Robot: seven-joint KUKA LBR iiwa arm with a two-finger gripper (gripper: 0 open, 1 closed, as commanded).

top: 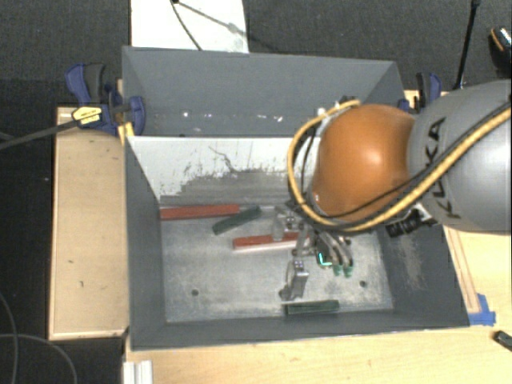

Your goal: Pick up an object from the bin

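Nothing looks picked yet: our jaws hang low just beside the green block (312, 308), open or closed we cannot tell, so grasp and lift remain.

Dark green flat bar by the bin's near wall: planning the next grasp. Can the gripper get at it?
Probably yes: the dark green flat bar lies uncovered in the grey metal bin, with the gripper close by. The near wall may cramp the grasp.
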